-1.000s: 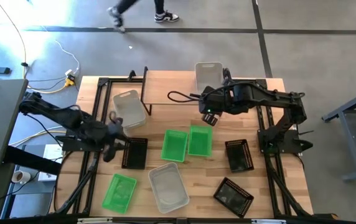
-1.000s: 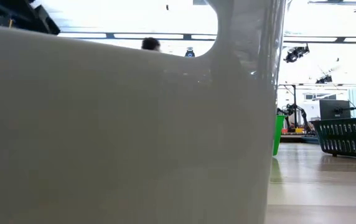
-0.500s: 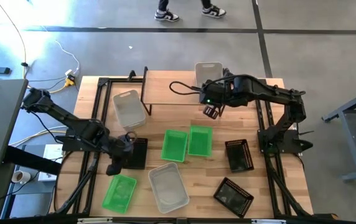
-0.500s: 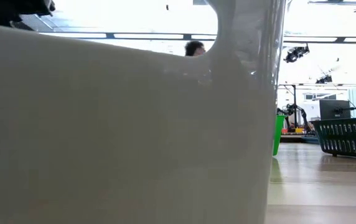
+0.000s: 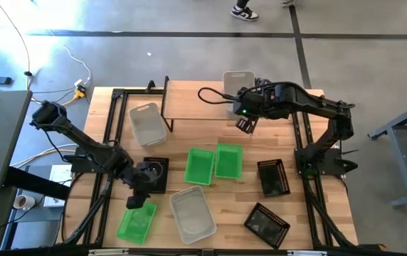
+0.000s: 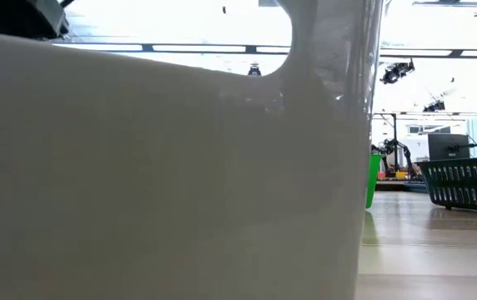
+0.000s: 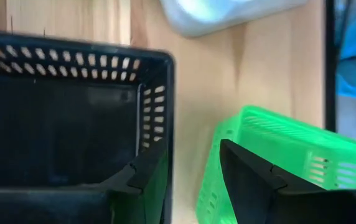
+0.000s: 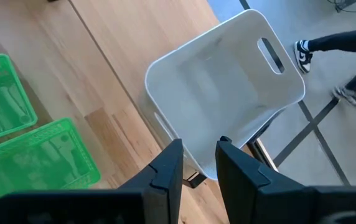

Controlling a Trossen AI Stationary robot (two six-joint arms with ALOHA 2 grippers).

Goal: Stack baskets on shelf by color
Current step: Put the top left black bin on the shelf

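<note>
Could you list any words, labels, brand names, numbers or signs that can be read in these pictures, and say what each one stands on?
None: no readable text shows in any view.
The baskets, the shelf and the table bear no visible lettering.
The room's far equipment in the low view is too small to read.

Perforated plastic baskets [image 5: 198, 166]; wooden shelf [image 5: 196, 99]
</note>
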